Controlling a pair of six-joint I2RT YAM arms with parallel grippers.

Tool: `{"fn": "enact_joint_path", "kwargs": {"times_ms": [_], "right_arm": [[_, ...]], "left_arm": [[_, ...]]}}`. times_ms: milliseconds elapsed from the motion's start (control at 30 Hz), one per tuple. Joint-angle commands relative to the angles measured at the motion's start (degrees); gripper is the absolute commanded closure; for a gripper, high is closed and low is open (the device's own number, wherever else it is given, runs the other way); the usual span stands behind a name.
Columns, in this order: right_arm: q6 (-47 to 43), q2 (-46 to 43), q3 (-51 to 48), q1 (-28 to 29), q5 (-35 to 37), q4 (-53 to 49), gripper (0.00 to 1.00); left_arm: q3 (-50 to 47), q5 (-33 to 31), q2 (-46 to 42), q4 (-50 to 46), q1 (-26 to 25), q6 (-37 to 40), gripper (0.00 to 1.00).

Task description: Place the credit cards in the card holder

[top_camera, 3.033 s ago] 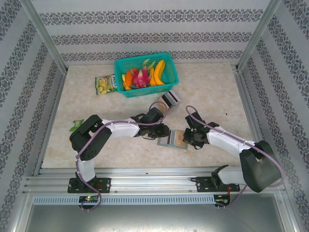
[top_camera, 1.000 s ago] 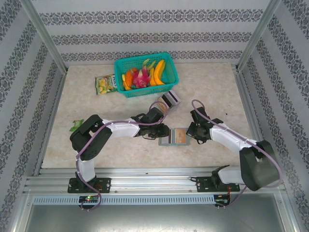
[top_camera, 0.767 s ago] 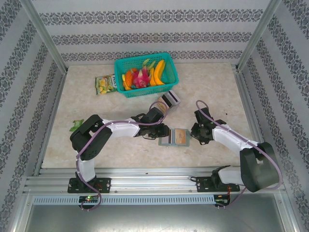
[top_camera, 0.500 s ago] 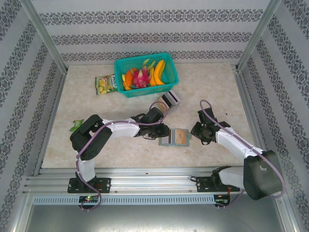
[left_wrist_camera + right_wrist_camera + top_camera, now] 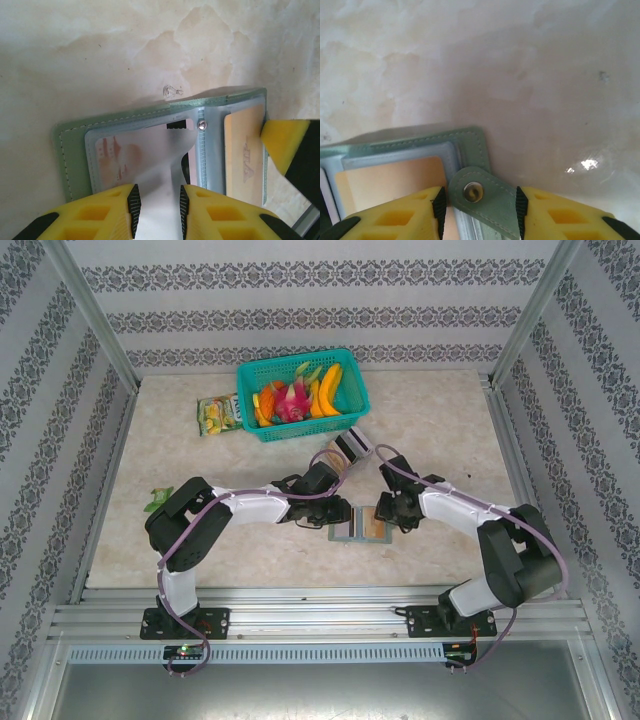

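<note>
- While it lies open and flat on the beige marbled desk (image 5: 450, 430) close to the arm bases, the small grey-green bi-fold card holder (image 5: 360, 526) sits right between the two hands.
- left hand (image 5: 157, 200): yellow fingers narrow, pinching the translucent plastic flap (image 5: 155, 165) that lifts off the holder's inner pockets.
- right hand (image 5: 480, 197): fingers parted. The holder's grey-green snap strap (image 5: 492, 207) with its metal stud lies in the gap. One yellow fingertip touches the holder's outer edge beside the card.
- orange-brown plastic card (image 5: 390, 182): flat in the pocket on the half nearest the right hand, inside the stitched border.
- pale card with reddish print (image 5: 112, 152): shows through the frosted pocket on the other half.
- small green scrap (image 5: 157, 500): left side of the desk, just beside the left arm's elbow.
- small pale item with dark stripes (image 5: 350, 447): just beyond the left wrist; cannot tell what it is.
- yellow-green snack packet (image 5: 220, 413): far left, just beside the basket.
- teal plastic basket (image 5: 312, 426): far end of the desk, holding yellow bananas and a pink fruit.
</note>
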Motion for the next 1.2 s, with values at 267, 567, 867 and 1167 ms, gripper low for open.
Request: {"fn": "enact_joint_path", "kwargs": {"times_ms": [267, 567, 867, 1167], "right_arm": [[0.3, 4.6, 1.2, 2.0, 5.1, -3.0, 0.55], [0.9, -2.2, -0.3, 0.4, 6.7, -3.9, 0.69], [0.8, -6.6, -3.2, -2.9, 4.2, -3.8, 0.66], [-0.7, -0.8, 0.5, 0.7, 0.0, -0.1, 0.54]], "left_arm": [[-1.5, -2.7, 3.3, -9.0, 0.3, 1.3, 0.67], [-2.2, -2.9, 3.0, -8.5, 0.3, 1.0, 0.68], [-2.1, -3.0, 2.7, -8.8, 0.3, 1.2, 0.68], [-1.9, -3.0, 2.5, -9.1, 0.3, 1.3, 0.67]]}}
